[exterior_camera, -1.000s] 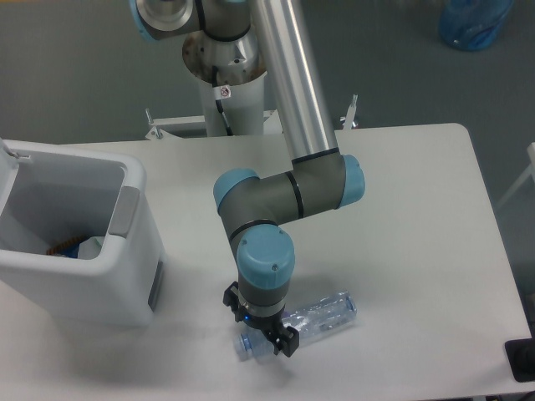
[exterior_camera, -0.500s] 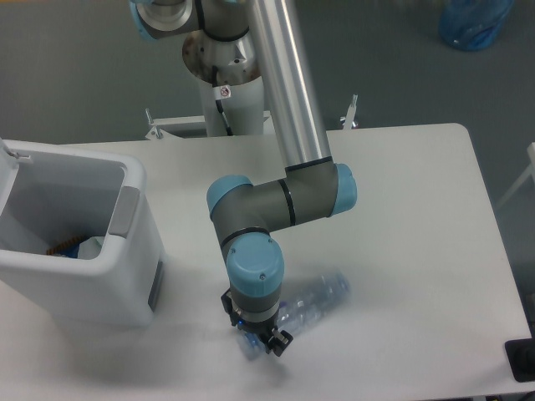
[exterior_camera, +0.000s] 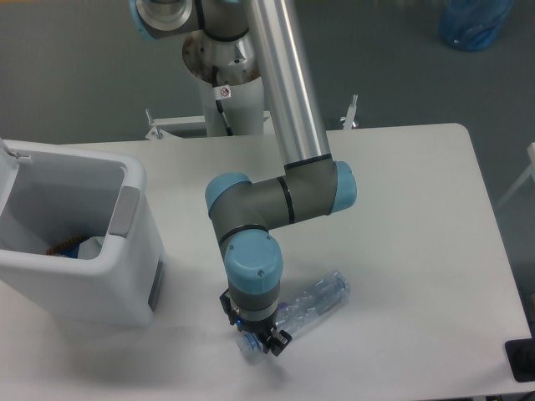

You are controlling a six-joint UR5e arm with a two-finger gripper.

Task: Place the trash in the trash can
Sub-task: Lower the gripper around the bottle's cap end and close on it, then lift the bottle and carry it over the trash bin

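Bottle (exterior_camera: 316, 299) between fingers (exterior_camera: 277, 342)

One bottle (exterior_camera: 313, 299), one bin (exterior_camera: 125, 276), perhaps some scraps inside.

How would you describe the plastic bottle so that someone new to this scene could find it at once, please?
Start at the white table and follow the arm down to its gripper near the front edge. The clear plastic bottle lies on its side there, one end under the gripper. It is the only transparent item on the tabletop, far smaller than the boxy white bin on the left.

Even overhead light, soft shadows, slight blur.
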